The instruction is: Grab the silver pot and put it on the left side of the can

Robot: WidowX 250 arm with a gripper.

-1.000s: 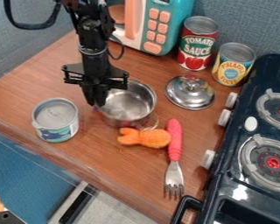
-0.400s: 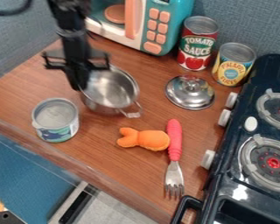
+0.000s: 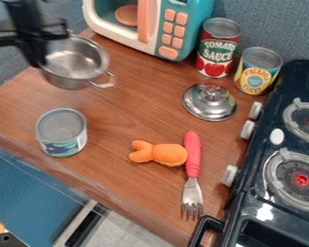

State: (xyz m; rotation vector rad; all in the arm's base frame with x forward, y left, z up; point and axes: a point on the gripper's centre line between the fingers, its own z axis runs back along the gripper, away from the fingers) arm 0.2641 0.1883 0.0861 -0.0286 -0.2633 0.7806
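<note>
Bright, diffuse light, white glare on the black stove (image 3: 265, 211), soft glints on the silver pot (image 3: 76, 65).

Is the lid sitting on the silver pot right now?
No, the lid lies on the wooden counter near the cans, while the silver pot is uncovered at the end effector.

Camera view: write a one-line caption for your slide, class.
Black gripper at the rim of a silver pot, beyond a short can on a wooden counter.
</note>
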